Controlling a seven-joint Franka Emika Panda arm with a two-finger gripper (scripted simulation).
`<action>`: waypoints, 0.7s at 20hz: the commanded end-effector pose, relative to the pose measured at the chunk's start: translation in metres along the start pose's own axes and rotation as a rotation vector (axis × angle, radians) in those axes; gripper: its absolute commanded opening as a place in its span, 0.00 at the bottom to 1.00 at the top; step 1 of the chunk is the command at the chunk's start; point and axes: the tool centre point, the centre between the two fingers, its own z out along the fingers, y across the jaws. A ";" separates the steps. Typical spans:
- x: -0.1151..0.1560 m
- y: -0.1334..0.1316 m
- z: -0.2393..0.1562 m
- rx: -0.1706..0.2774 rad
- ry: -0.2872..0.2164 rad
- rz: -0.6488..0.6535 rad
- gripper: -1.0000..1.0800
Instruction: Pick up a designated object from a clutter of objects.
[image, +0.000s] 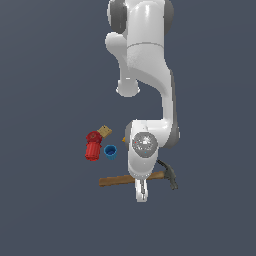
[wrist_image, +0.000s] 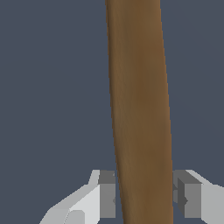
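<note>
The hammer (image: 117, 180) lies across the floor, its brown wooden handle pointing to the exterior view's left and its dark grey claw head (image: 171, 176) to the right. My gripper (image: 141, 186) is down over the handle about two thirds of the way toward the head. In the wrist view the handle (wrist_image: 140, 109) runs between my fingers (wrist_image: 107, 197), whose grey pads stand open at both of its sides. The rest of the clutter sits behind it: a red ribbed cylinder (image: 93, 146), a small blue cup (image: 110, 151) and a tan block (image: 104, 131).
A yellow-orange sliver (image: 124, 140), likely the banana, peeks out beside my white arm (image: 145, 142), which hides the rest of it. The dark floor (image: 50, 210) stretches around the group on all sides.
</note>
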 end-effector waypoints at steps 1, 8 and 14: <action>0.006 0.004 -0.008 0.005 0.000 0.000 0.00; 0.031 0.029 -0.035 0.004 -0.001 0.001 0.00; 0.065 0.063 -0.071 0.004 -0.002 0.001 0.00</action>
